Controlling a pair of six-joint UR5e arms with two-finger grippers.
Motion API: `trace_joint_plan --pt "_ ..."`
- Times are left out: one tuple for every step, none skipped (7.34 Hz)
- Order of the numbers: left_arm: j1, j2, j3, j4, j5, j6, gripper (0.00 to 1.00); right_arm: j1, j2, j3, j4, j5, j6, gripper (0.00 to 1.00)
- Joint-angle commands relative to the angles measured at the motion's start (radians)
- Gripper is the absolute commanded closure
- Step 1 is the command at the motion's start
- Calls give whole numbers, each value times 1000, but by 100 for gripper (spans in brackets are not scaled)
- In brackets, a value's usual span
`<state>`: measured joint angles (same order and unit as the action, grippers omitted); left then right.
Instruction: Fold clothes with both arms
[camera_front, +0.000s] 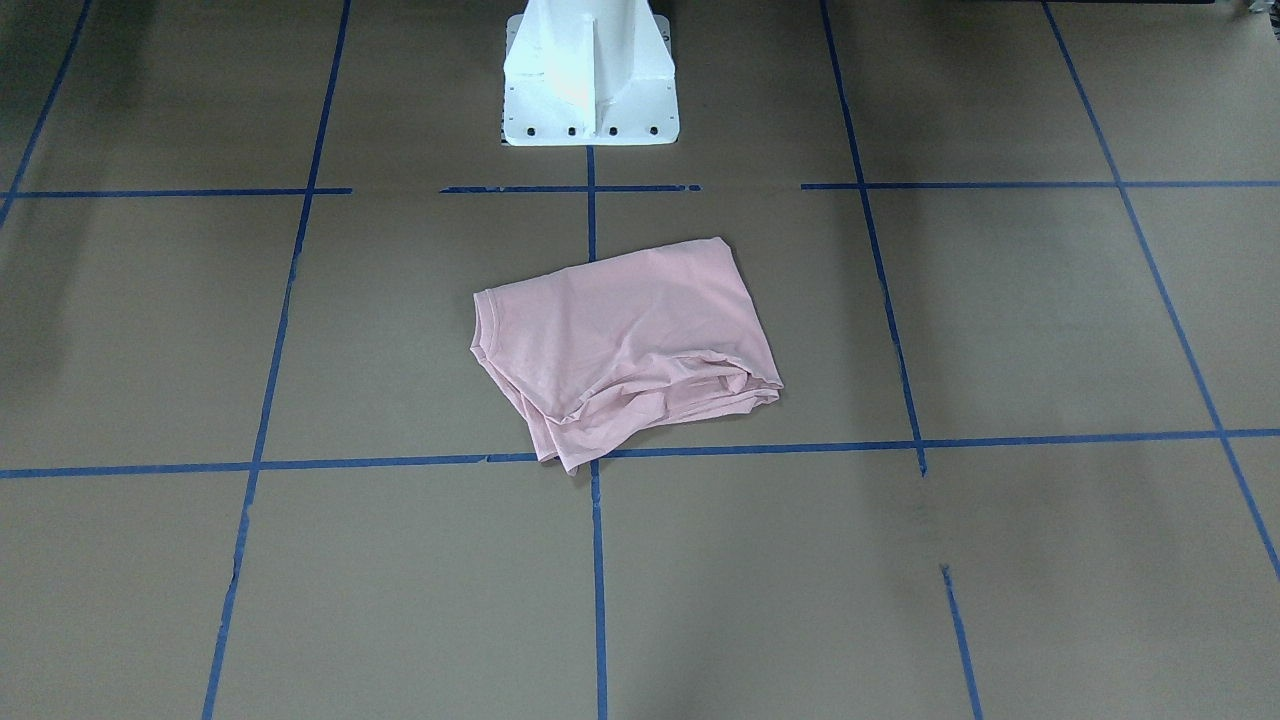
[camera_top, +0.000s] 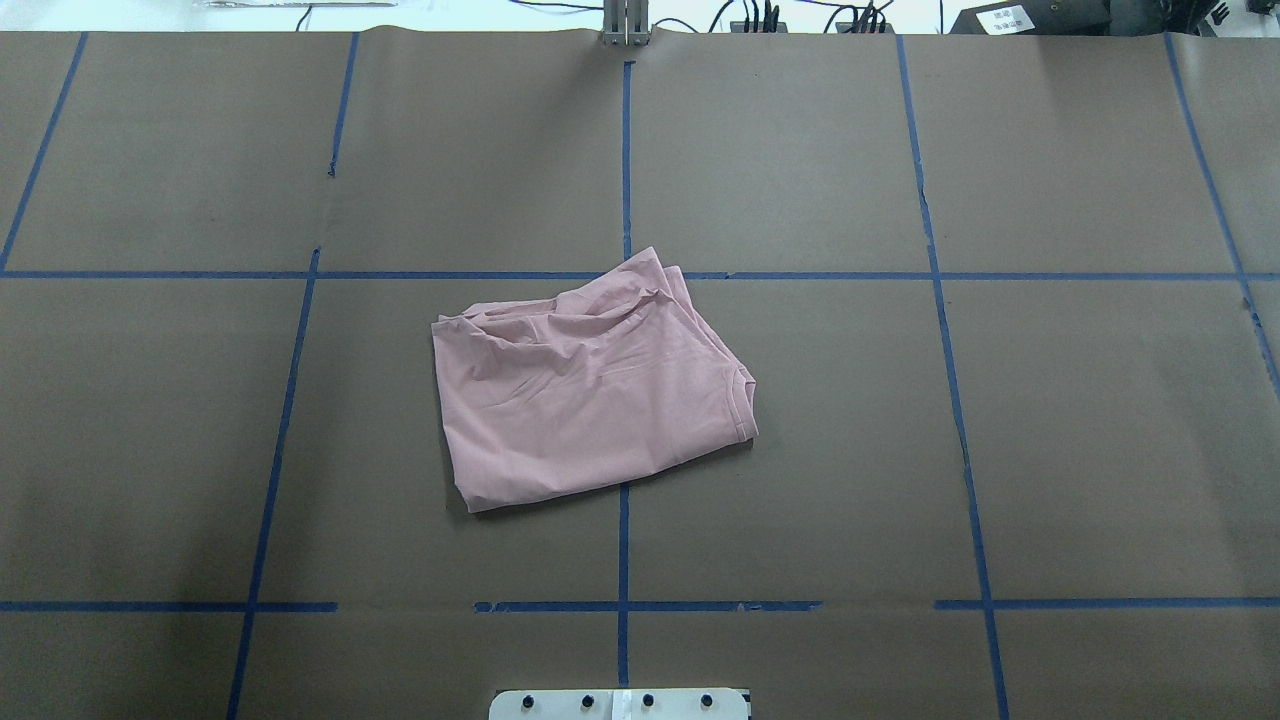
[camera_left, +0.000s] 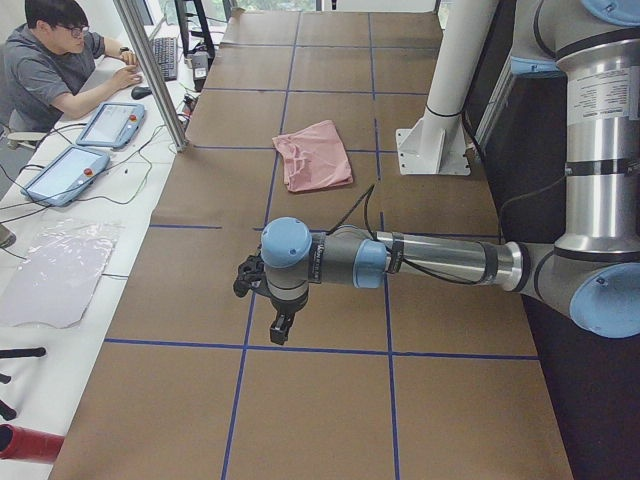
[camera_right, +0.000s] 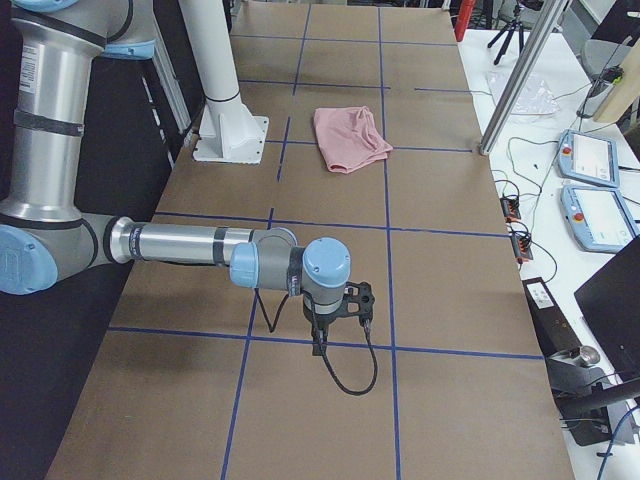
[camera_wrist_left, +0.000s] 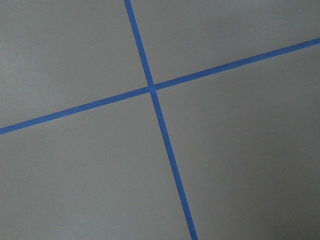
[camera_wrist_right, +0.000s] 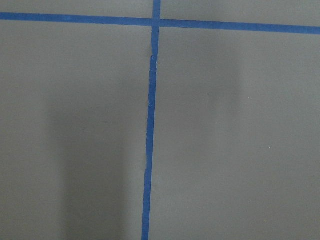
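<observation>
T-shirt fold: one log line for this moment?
T-shirt: folded, rumpled, ungripped | left gripper: away from T-shirt, state unclear | right gripper: away from T-shirt, state unclear

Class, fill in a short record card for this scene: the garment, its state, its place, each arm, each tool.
garment: pink T-shirt
state: folded into a rumpled bundle, no print showing
place: middle of the table, across the centre line of blue tape
left arm: stretched high over bare table, well away from the shirt
right arm: the same, at the opposite end
left tool: touches no cloth; open or shut cannot be told
right tool: touches no cloth; open or shut cannot be told
</observation>
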<state>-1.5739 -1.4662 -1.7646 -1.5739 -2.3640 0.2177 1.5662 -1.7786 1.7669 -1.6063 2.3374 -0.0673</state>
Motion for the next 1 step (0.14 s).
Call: trace_joint_plan --pt "0 1 0 2 0 0 0 0 1 0 0 -3 0 0"
